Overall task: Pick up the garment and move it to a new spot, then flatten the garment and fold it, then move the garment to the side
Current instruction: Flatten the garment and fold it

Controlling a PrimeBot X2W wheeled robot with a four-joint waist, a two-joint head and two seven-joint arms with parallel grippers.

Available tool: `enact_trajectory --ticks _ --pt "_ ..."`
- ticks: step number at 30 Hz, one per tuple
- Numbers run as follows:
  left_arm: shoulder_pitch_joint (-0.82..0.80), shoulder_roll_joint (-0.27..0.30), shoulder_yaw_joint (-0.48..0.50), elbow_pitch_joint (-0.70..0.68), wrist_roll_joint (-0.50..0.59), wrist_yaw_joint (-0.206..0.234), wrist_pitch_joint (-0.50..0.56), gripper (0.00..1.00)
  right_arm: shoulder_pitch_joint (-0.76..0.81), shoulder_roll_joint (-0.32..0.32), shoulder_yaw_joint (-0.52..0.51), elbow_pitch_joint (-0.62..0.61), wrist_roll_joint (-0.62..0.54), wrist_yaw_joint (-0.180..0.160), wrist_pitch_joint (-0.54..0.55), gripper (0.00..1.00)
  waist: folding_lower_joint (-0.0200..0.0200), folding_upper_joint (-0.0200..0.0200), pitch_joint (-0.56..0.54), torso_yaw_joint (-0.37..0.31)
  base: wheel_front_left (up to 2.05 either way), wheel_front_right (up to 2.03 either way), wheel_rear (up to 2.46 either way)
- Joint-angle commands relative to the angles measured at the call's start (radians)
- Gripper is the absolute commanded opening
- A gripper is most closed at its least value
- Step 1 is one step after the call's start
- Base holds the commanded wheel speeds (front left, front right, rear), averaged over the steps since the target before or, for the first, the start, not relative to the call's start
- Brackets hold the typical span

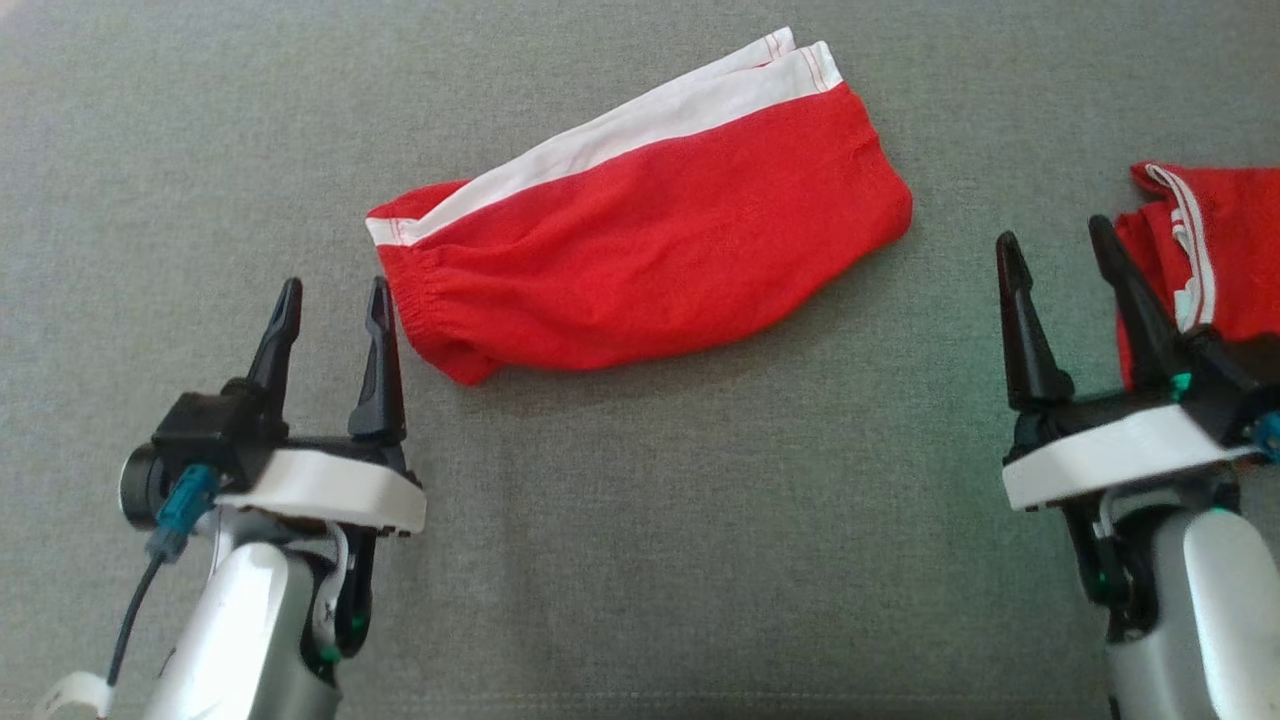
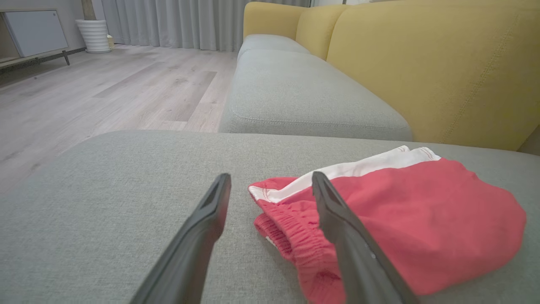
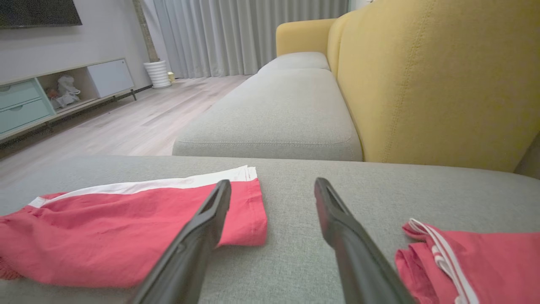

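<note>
The garment is a pair of red shorts with a white side stripe, folded into a long flat shape on the grey sofa cushion. Its elastic waistband end lies toward my left gripper, which stands open just left of it with nothing between the fingers. The left wrist view shows the garment beyond and right of my left gripper. My right gripper stands open to the right of the garment, empty. From the right wrist, the garment lies to the left of my right gripper.
A second red garment with white stripes lies bunched at the right edge, just behind my right gripper, and also shows as the red bundle. Yellow sofa backrests rise behind the cushion. Wooden floor lies beyond the cushion's edge.
</note>
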Motion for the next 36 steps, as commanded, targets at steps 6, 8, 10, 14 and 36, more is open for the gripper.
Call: enact_trajectory --ticks 6,8,10,14,36 --pt "0.0 0.027 0.039 -0.038 -0.013 0.006 0.001 1.0 0.024 0.019 0.01 -0.093 -0.004 0.007 0.033 1.0 0.0001 0.0 -0.004 -0.002 0.0 0.0 0.0" --pt "0.001 0.029 0.037 -0.04 -0.015 0.005 0.002 1.0 0.026 0.02 0.013 -0.1 -0.006 0.007 0.037 1.0 0.0001 0.0 -0.004 -0.003 0.0 0.0 0.0" --pt "0.001 0.031 0.036 -0.042 -0.016 0.004 0.002 1.0 0.026 0.019 0.014 -0.105 -0.006 0.007 0.042 1.0 0.0001 0.0 -0.003 -0.002 0.0 0.0 0.0" --pt "-0.002 0.033 0.034 -0.045 -0.018 0.005 0.001 1.0 0.024 0.019 0.013 -0.108 -0.003 0.007 0.047 1.0 0.0001 0.0 -0.002 0.001 0.0 0.0 0.0" --pt "-0.092 -0.014 -0.001 -0.041 -0.022 -0.025 -0.01 1.0 -0.366 -0.032 0.094 0.497 0.061 0.007 0.084 1.0 0.0001 0.0 0.107 0.108 0.0 0.0 0.0"
